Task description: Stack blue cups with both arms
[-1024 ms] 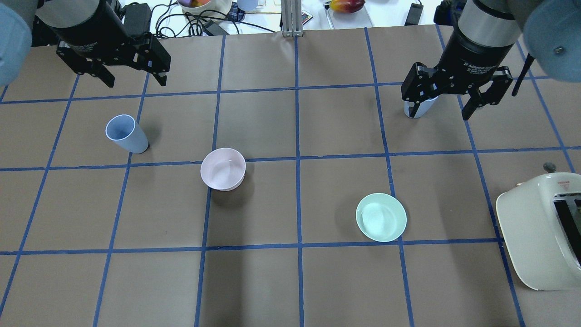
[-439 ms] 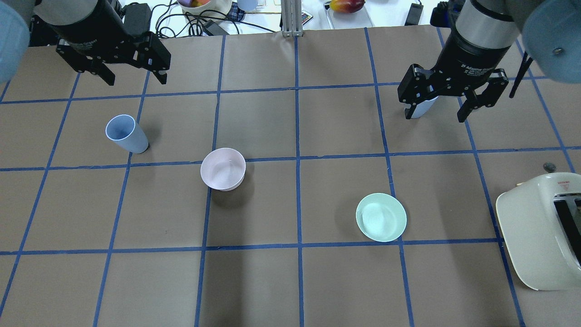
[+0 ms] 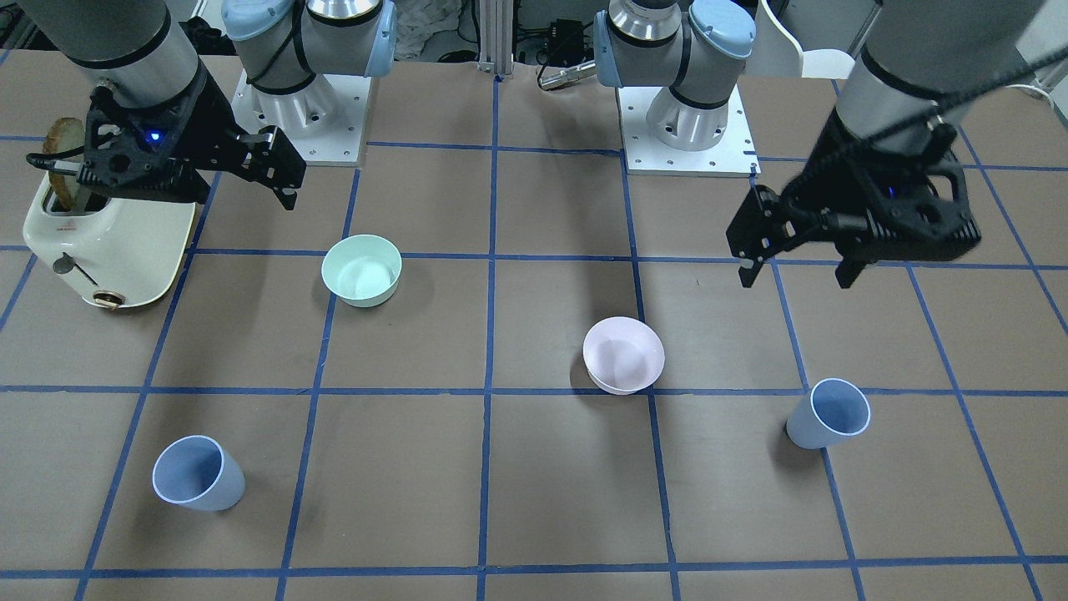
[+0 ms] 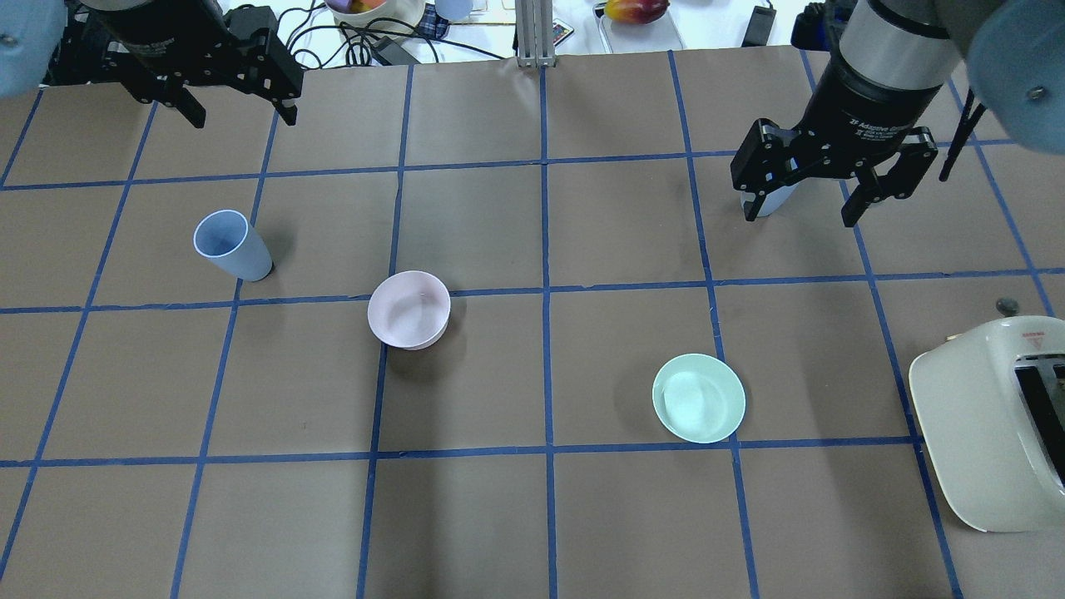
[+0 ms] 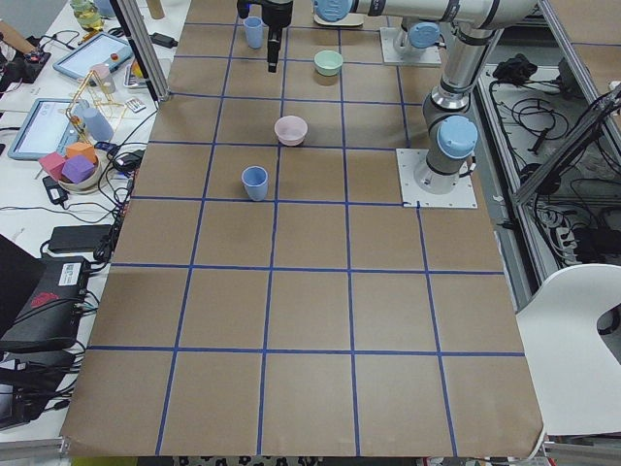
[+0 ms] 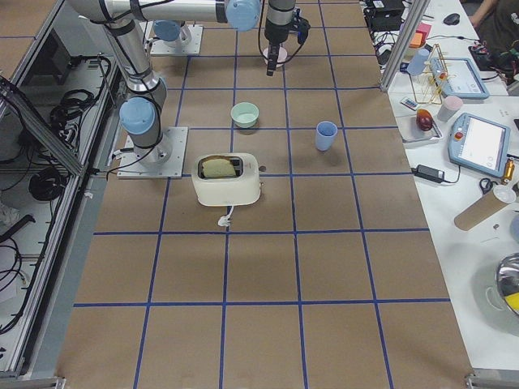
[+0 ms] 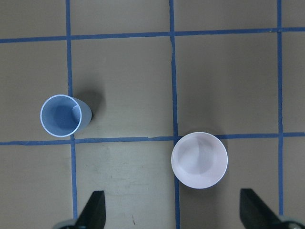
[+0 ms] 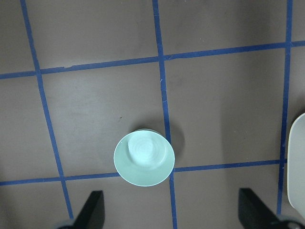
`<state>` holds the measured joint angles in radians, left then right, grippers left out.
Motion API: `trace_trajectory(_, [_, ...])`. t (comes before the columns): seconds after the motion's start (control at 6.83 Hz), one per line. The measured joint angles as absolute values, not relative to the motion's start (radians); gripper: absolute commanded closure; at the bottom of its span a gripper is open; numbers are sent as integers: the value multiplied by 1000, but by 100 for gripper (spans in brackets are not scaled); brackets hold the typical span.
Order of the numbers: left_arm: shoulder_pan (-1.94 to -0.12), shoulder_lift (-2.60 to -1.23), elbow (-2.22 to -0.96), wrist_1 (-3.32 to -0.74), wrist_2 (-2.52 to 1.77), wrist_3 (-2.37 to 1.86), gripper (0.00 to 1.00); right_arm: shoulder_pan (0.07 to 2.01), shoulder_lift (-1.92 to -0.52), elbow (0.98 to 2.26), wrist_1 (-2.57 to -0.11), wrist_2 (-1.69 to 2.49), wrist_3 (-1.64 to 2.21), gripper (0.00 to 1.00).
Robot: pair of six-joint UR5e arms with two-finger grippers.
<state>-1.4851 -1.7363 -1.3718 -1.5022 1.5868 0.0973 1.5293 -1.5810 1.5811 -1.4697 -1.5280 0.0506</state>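
Approach step, by judgement: no cup lifted yet, nothing stacked.

Found left gripper spread wide and empty, raised above the table, well apart from the left cup. Found right gripper likewise spread wide and empty, hanging high. Partly masks the right cup in the overhead view, yet from across the table sits well short of it.

Confirmed on wrist cameras: finger pads far apart at the frame bottom. Left cup and pink bowl under the left wrist. Only green bowl and an edge of the toaster under the right wrist, no cup.

Next, probably:
- Bring each gripper over its own cup.
- Lower with fingers astride the wall, or one finger inside the rim.
- Close and lift.
- Carry one cup above the other, line up the mouths, and nest.
- Keep clear of the pink bowl, near the left cup.

Blue cups: periwinkle, matte, tapered, pale rim, no handle. Both upright, mouths up, nothing inside as far as visible. Standing on opposite halves of the table, well apart, with the two bowls between. Likely light, so easy to tip if nudged off-centre.
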Motion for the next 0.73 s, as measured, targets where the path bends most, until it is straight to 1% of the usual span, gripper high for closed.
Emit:
trace_trajectory(0.29, [-1387, -1895, -1318, -1436, 1587, 193, 0, 1529, -1576, 1585, -1469, -1537, 50, 0])
trace_trajectory(0.44, [-1351, -1967, -1321, -1381, 1585, 218, 0, 1527, -1572, 1589, -1472, -1550, 49, 0])
trace_trajectory(0.73, [-1326, -2043, -1394, -1371, 1588, 219, 1, 1501, -1537, 1585, -1499, -1622, 49, 0])
